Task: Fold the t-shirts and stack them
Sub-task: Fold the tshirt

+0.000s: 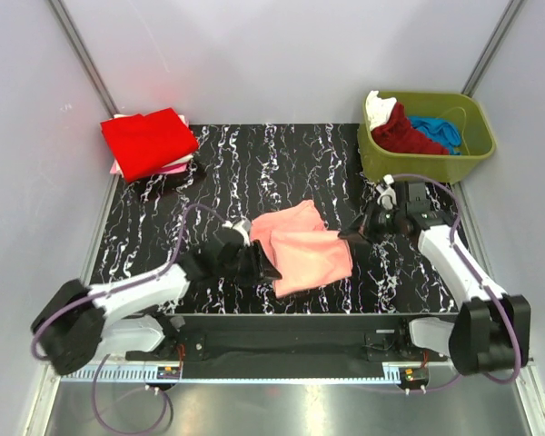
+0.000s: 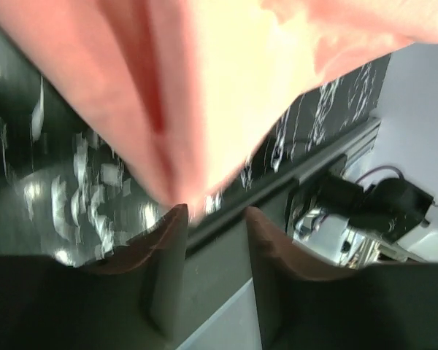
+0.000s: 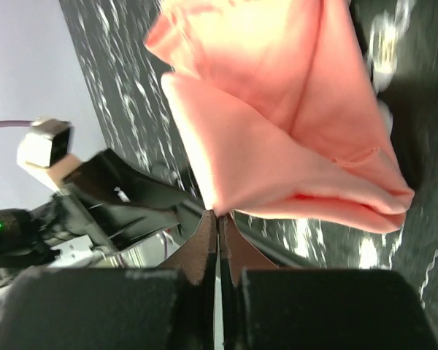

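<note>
Well, on the black table (image 1: 282,154) the salmon-pink shirt (image 1: 304,250) lies half folded, down and left of the green tub (image 1: 381,159). The folded red pile (image 1: 148,141) sits far left of that tub. My right gripper (image 3: 219,219) is pinched tight on the shirt's tub-side edge. My left gripper (image 2: 215,215) has its jaws apart, holding nothing, cloth just at its tips. I should close it first, then move both sides together.

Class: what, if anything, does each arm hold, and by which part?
The right gripper pinches a folded corner of the salmon-pink t-shirt. The left gripper holds nothing: its fingers stand apart, cloth just beyond them.
</note>
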Robot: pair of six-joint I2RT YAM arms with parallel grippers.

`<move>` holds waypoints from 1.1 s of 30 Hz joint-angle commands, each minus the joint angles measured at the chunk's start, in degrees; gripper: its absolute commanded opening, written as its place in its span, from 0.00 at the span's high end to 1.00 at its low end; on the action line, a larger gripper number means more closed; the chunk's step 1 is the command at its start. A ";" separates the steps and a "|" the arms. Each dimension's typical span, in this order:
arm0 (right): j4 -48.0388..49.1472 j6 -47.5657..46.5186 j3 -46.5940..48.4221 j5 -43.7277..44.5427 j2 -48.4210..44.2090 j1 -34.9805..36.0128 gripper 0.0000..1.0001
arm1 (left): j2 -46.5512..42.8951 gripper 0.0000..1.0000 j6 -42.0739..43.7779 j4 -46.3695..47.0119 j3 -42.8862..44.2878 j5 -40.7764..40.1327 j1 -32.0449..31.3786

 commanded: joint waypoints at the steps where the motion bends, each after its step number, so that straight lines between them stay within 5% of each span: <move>1: -2.10 1.11 -6.36 -2.91 -4.84 1.32 1.00 | -11.48 0.44 -3.68 -11.82 -3.90 -12.05 -4.61; 2: -2.28 1.03 -7.43 -3.09 -5.45 1.49 1.00 | -14.12 0.32 -4.04 -16.63 -4.35 -13.65 -6.01; 6: -2.54 -0.46 -9.81 -3.27 -6.86 2.02 1.00 | -26.24 0.26 -2.21 -23.44 -4.35 -20.94 -5.68; 9: -2.89 -0.82 -9.46 -4.05 -6.86 2.37 1.00 | -26.90 0.25 2.27 -20.90 -1.73 -23.85 -4.27; 16: -4.82 -3.19 -3.94 -5.47 -7.48 5.10 1.00 | -9.16 0.26 14.83 -6.85 5.93 -17.46 0.74; 23: -5.09 -3.37 -2.69 -5.99 -6.07 7.29 1.00 | 10.25 0.26 13.88 6.77 11.29 -6.38 6.98; 33: -6.50 -4.16 -0.94 -7.49 -6.69 7.65 1.00 | 16.26 0.40 14.15 17.51 8.84 -1.62 7.68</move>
